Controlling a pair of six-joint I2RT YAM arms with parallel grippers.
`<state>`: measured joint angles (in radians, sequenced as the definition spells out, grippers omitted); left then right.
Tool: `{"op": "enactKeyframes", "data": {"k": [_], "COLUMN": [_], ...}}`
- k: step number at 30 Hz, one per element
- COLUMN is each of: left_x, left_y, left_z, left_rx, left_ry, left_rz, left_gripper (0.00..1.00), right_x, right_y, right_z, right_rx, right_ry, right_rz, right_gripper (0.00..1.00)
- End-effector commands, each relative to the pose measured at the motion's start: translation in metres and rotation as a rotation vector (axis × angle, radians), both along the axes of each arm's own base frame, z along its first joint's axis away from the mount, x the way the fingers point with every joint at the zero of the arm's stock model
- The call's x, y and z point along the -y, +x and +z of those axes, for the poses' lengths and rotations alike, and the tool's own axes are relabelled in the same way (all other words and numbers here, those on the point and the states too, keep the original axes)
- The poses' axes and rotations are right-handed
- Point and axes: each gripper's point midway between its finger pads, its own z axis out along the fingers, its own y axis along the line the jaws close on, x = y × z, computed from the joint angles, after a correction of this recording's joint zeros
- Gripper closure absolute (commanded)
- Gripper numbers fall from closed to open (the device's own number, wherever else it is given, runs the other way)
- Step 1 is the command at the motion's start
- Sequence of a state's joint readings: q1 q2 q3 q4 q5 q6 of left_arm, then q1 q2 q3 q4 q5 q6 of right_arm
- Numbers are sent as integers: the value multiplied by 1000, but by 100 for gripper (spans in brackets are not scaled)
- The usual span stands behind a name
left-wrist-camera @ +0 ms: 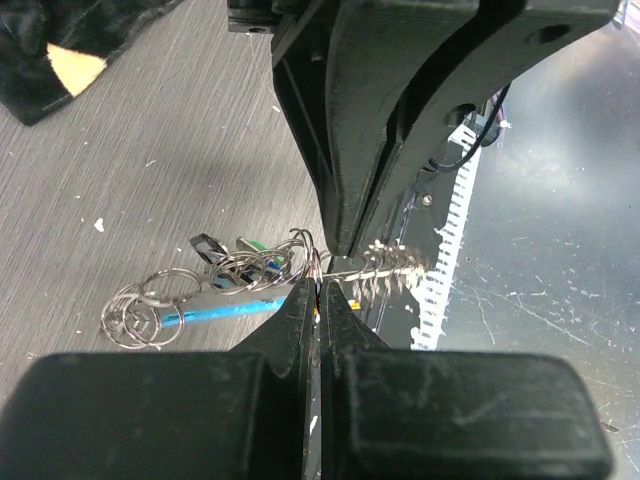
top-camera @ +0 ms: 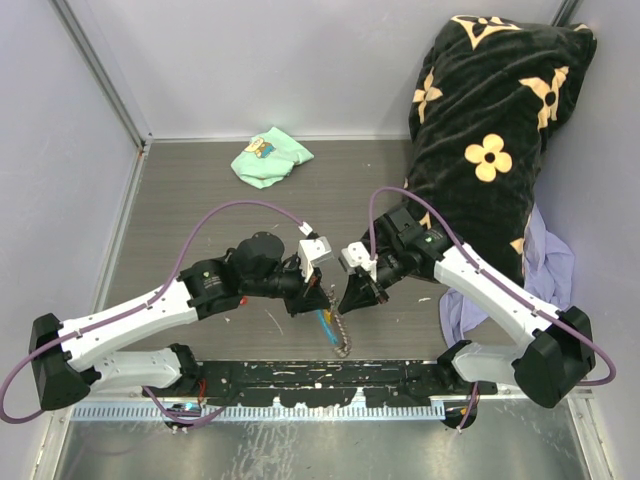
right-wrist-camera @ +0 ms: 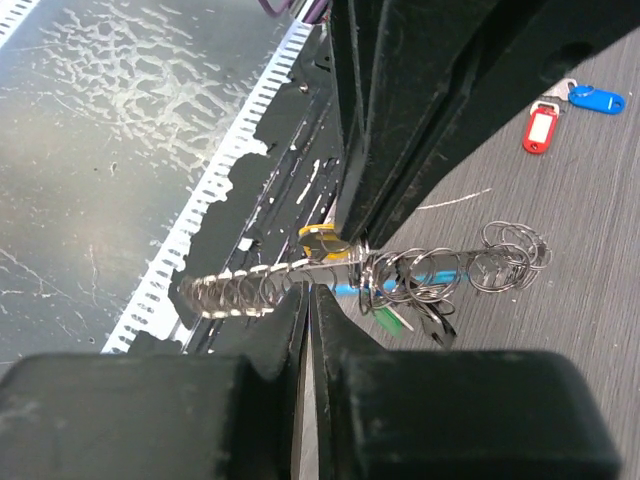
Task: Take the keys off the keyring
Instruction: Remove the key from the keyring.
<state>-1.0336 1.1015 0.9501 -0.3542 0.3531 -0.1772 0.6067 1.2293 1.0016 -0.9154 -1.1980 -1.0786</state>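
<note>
The keyring (top-camera: pixel 343 340) hangs between both grippers near the table's front edge, its grey chain (right-wrist-camera: pixel 245 285) stretched sideways and a bunch of silvery rings (left-wrist-camera: pixel 245 268) beside it. The sky-blue fob (left-wrist-camera: pixel 215 313) lies under the rings. My left gripper (left-wrist-camera: pixel 320 292) is shut at the ring end, with a yellow-tagged key (right-wrist-camera: pixel 322 240) beside its tips. My right gripper (right-wrist-camera: pixel 308 290) is shut just beside the chain. In the top view the left gripper (top-camera: pixel 325 298) and right gripper (top-camera: pixel 347 303) nearly touch. A green tag (right-wrist-camera: pixel 390 318) dangles from the rings. A red-tagged key (right-wrist-camera: pixel 540 128) and a blue-tagged key (right-wrist-camera: pixel 595 98) lie loose on the table.
A mint-green cloth (top-camera: pixel 270 157) lies at the back of the table. A black flower-patterned blanket (top-camera: pixel 490 130) and a lavender cloth (top-camera: pixel 550 265) fill the right side. A perforated metal rail (top-camera: pixel 300 410) runs along the near edge just below the grippers.
</note>
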Motion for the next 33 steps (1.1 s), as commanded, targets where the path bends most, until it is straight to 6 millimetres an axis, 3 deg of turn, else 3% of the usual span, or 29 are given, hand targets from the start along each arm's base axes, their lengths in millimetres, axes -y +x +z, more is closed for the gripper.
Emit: {"op": "enactKeyframes", "data": {"k": [1,7,17,33], "left_x": [10,10,12,17], "left_y": [-1,-3,-6,-4], "left_z": [40,44,43,42], "left_rx": [31,39,29,34], "left_ry": [-121,-138,-146,-130], "left_rz": [-30,-46,-58,-74], "left_gripper": [100,100,100,100], "right_x": [-4,-8,-11,-13], "right_y": [8,13,11,2], "right_z": [2,2,13,12], "right_rx": [30,11,-18,-39], "right_ry": [5,4,40,47], "right_rz": [-23,-50,-48,-14], "right_gripper": [90,87,68,76]}}
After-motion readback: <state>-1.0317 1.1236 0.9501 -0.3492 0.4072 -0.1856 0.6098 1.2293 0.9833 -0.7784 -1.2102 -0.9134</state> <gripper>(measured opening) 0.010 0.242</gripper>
